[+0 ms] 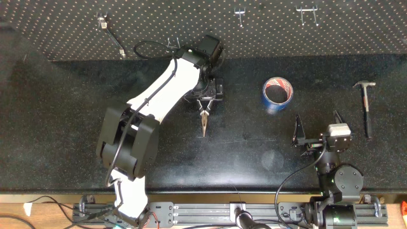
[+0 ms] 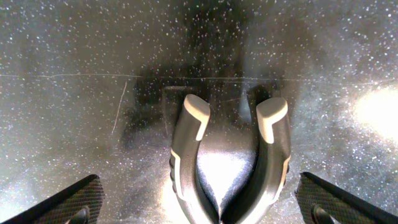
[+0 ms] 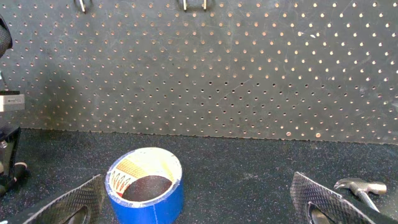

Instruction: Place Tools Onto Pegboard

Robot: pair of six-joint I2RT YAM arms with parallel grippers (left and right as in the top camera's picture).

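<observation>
The pliers (image 1: 203, 121) lie flat on the black counter (image 1: 76, 114), left of its middle and nearer the back edge, nose towards the front edge. Their two pale-tipped handles (image 2: 185, 149) are spread apart. The left gripper (image 1: 208, 97) hangs over the handle end with its jaws wide. Its dark fingers (image 2: 68, 202) stand clear on either side of the handles and grip nothing.

To the right, a roll of blue tape (image 1: 275, 107) stands on end towards the back edge. The print on its inner core is too small to read. A hammer (image 1: 366, 108) lies near the right edge, head towards the back.

The right gripper (image 1: 316, 130) sits near the front right corner, jaws open and empty. The pegboard (image 1: 191, 25) rises behind the back edge, with metal hooks (image 1: 307, 13) along its top.
</observation>
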